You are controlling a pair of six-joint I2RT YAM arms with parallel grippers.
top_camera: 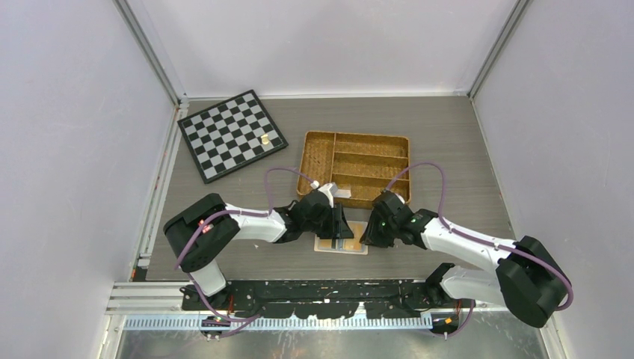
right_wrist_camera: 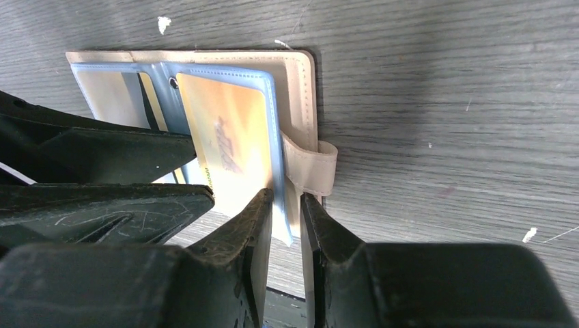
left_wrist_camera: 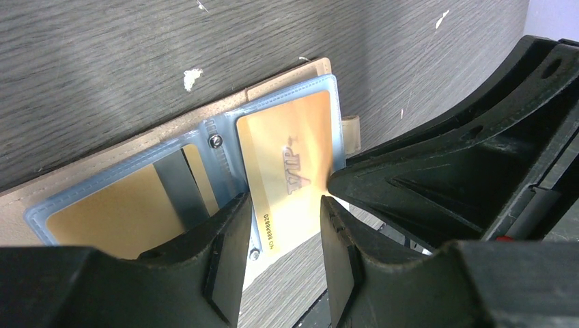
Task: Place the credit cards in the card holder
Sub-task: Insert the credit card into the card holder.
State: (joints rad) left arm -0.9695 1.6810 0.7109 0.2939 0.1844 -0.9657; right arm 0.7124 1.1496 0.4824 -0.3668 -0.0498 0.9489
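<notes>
Grey wood-grain bench, flecked white, is sitting between pale walls. Card holder is lying open at its near edge; right pincer is part open around its clear sleeve's edge, left pincer is straddling the orange card, grasp unclear.

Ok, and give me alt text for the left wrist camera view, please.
A gold VIP credit card sits partly inside a clear sleeve of the open beige card holder, its near end between the black fingers of the left hand. The right hand reaches in from the right.
</notes>
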